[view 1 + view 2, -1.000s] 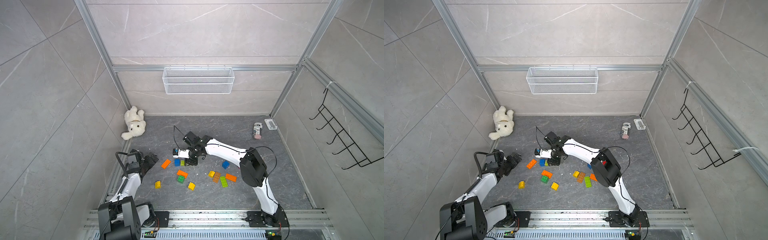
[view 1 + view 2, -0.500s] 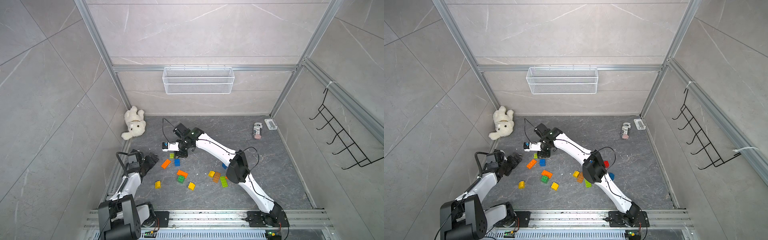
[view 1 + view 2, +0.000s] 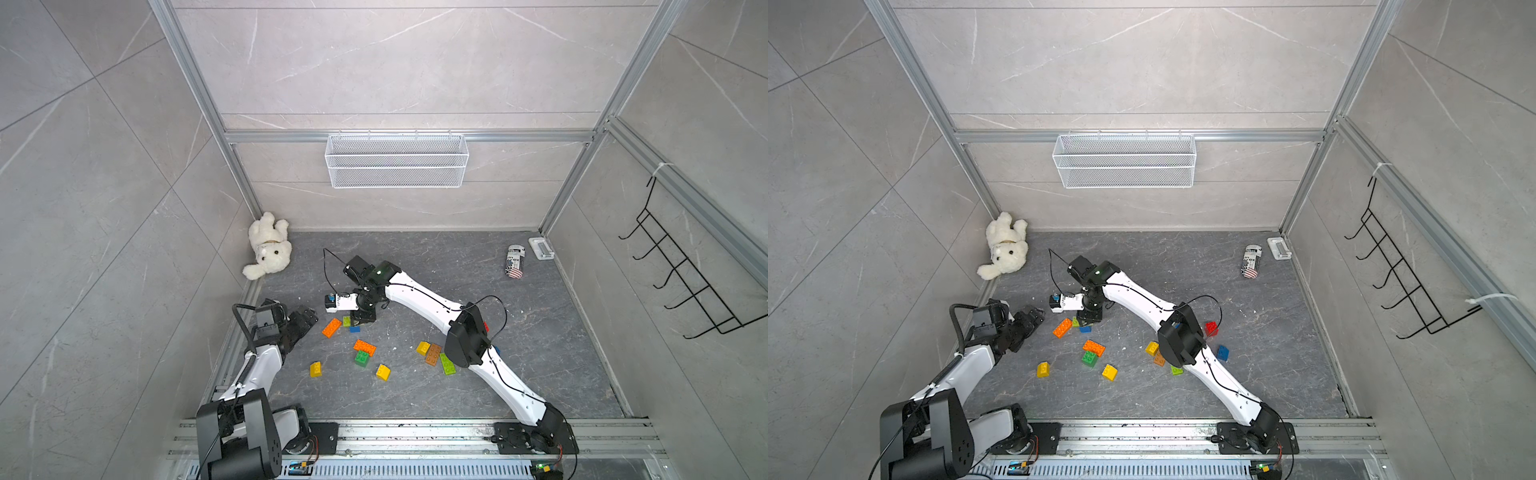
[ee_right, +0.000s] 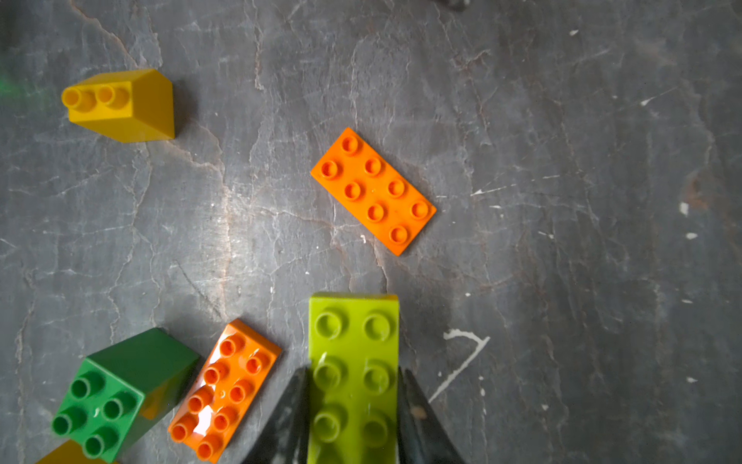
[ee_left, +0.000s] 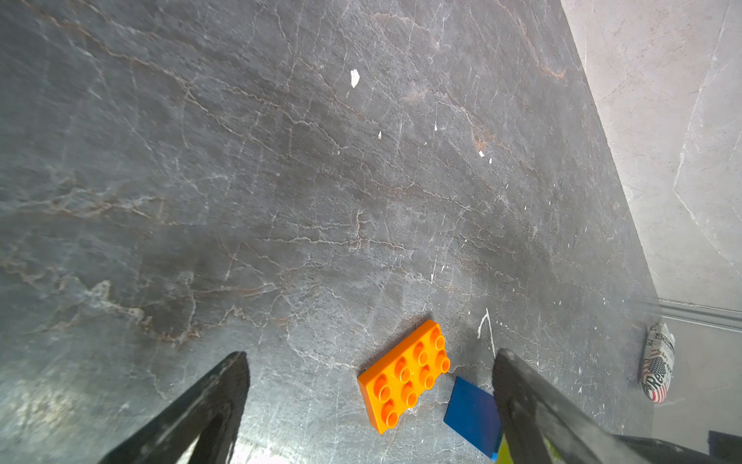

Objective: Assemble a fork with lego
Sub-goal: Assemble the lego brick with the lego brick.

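Observation:
Loose lego bricks lie on the dark floor in both top views. My right gripper [image 3: 362, 319] is shut on a lime oblong brick [image 4: 353, 333], holding it just over the floor beside a blue brick [image 3: 354, 329]. An orange flat brick [image 4: 373, 191] lies just ahead of it. To one side are a second orange brick [image 4: 225, 389], a green one [image 4: 120, 389] and a yellow sloped one [image 4: 124, 104]. My left gripper [image 5: 369, 355] stands open and empty by the left wall, facing the orange brick [image 5: 403, 375] and the blue brick [image 5: 473, 415].
More bricks lie near the right arm's elbow: yellow [image 3: 423, 348], brown [image 3: 433, 354], lime [image 3: 447, 363], red [image 3: 1211, 328] and blue [image 3: 1222, 353]. A teddy bear [image 3: 269, 249] sits in the far left corner and a can [image 3: 515, 261] at the far right. A wire basket [image 3: 397, 160] hangs on the back wall.
My right arm moved the lime brick a little to the left, still beside the blue brick. The left arm has not moved.

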Controlling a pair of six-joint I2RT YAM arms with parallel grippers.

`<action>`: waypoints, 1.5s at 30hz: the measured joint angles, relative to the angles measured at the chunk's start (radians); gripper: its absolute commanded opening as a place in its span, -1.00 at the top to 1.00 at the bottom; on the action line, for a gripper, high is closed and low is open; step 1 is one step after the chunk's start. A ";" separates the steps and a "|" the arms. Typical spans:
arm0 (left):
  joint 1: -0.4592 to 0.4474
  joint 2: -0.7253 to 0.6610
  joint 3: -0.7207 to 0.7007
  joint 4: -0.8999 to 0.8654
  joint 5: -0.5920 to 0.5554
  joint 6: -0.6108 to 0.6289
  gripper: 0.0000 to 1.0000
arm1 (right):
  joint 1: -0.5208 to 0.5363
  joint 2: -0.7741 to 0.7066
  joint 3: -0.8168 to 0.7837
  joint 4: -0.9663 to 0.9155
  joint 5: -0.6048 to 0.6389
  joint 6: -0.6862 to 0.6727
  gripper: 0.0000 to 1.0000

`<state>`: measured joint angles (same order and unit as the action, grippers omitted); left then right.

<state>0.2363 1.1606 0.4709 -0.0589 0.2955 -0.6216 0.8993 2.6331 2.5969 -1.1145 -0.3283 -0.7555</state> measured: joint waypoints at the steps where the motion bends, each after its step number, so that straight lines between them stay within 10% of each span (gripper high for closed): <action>1: 0.000 0.000 0.000 0.000 0.000 0.000 -0.94 | 0.000 0.001 0.001 0.000 0.003 0.000 0.49; 45: 0.000 0.006 0.000 -0.001 0.002 0.000 -0.95 | 0.014 0.056 0.085 -0.038 0.050 0.073 0.51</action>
<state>0.2363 1.1664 0.4709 -0.0601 0.2977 -0.6216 0.9131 2.6892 2.6816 -1.1526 -0.2783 -0.6823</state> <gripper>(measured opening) 0.971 0.329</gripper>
